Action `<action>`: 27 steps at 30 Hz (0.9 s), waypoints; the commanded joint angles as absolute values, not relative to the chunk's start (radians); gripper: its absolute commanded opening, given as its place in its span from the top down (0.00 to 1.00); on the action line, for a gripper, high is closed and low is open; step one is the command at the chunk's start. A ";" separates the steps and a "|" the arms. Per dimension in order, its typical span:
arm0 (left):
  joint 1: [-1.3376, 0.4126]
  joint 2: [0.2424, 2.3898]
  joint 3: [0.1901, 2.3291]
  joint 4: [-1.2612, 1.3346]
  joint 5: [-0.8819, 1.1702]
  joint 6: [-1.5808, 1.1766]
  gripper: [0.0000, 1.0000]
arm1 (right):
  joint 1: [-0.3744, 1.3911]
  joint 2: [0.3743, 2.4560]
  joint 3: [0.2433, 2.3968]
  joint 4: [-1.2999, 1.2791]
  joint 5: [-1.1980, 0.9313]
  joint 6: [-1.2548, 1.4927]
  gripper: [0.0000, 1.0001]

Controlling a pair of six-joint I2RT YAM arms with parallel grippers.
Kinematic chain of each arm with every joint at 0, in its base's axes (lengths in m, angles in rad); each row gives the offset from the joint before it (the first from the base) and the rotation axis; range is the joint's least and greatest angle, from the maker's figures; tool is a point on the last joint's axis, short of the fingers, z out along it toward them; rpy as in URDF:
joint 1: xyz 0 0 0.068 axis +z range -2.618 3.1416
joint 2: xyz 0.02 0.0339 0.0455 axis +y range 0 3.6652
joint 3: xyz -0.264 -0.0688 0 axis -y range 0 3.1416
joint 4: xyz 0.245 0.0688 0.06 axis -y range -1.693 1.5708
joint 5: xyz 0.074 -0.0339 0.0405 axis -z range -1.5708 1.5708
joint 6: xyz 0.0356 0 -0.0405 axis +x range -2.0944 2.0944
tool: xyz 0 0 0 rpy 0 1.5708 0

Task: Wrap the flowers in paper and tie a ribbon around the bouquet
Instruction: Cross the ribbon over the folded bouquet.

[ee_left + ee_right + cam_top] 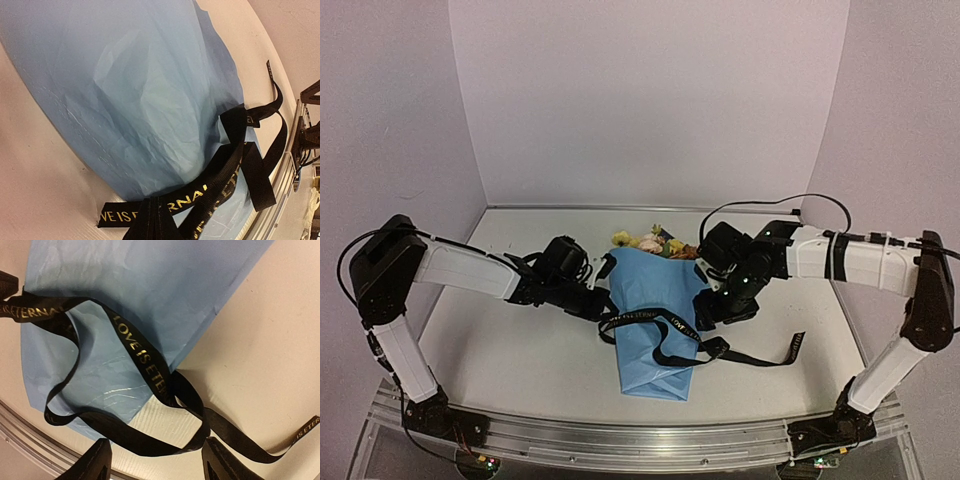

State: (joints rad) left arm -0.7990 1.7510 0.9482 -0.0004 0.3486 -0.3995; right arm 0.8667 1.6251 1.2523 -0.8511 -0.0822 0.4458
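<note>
Left tool clenched empty by the ribbon; right tool released over its loop

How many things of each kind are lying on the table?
paper: 1
ribbon: 1
flower bunch: 1
Total: 3

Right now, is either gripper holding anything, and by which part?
The left gripper seems shut but empty, by the ribbon near its left end; the right gripper is open, holding nothing.
</note>
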 commanded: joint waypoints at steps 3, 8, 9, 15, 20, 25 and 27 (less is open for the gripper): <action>-0.801 1.668 0.964 0.013 0.250 -0.411 1.00 | 0.820 1.543 1.158 -0.827 -0.026 0.499 0.35; -0.797 1.655 0.959 0.009 0.200 -0.419 1.00 | 0.784 1.487 1.072 -0.811 0.001 0.528 0.33; -0.796 1.654 0.960 0.009 0.194 -0.420 1.00 | 0.778 1.473 1.055 -0.811 0.021 0.535 0.32; -0.784 1.636 0.947 0.007 0.130 -0.442 1.00 | 0.741 1.408 0.948 -0.809 0.097 0.598 0.28; -0.778 1.630 0.942 0.009 0.184 -0.428 1.00 | 0.724 1.384 0.888 -0.799 0.109 0.620 0.24; -0.778 1.676 0.943 0.009 0.262 -0.389 0.84 | 0.715 1.376 0.863 -0.774 0.094 0.619 0.23; -0.773 1.697 0.948 0.008 0.236 -0.389 0.76 | 0.715 1.376 0.859 -0.766 0.081 0.619 0.23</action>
